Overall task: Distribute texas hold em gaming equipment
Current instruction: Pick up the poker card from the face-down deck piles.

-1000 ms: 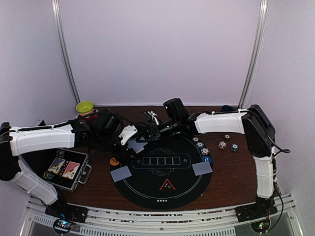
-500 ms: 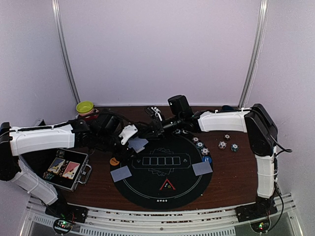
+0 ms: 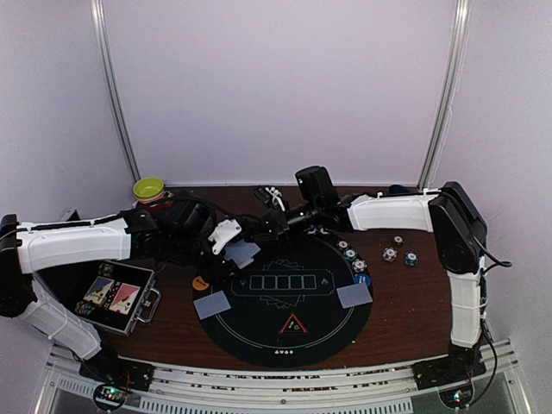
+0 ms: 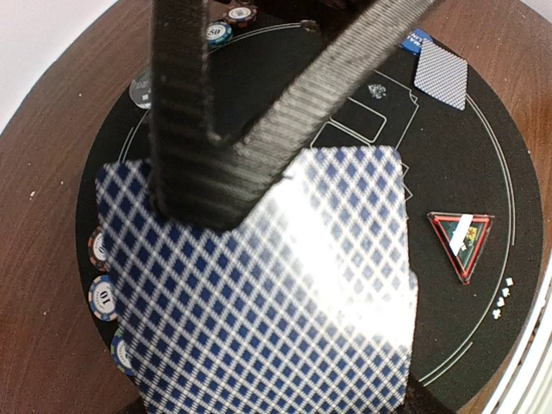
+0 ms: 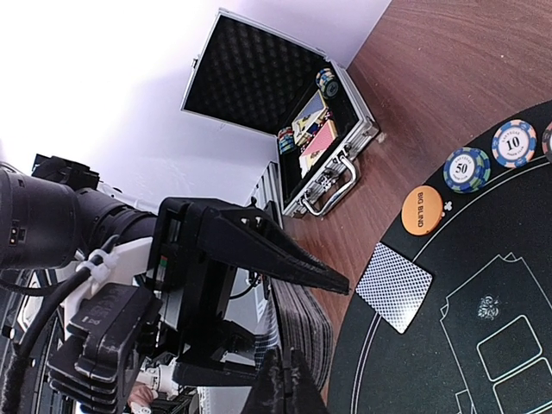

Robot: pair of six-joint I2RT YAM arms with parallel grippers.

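Blue-checked deck (image 4: 285,310), grasped by left gripper (image 3: 226,240), lies just left of clenched right gripper (image 5: 282,384).

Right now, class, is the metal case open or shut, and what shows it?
Open: the metal case has its foam-lined lid raised, with cards and chips showing inside.

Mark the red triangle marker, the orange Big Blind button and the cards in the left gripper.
red triangle marker (image 4: 462,238): left wrist view, centre.
orange Big Blind button (image 5: 423,210): right wrist view, middle of face.
cards (image 4: 259,302): left wrist view, patterned back.
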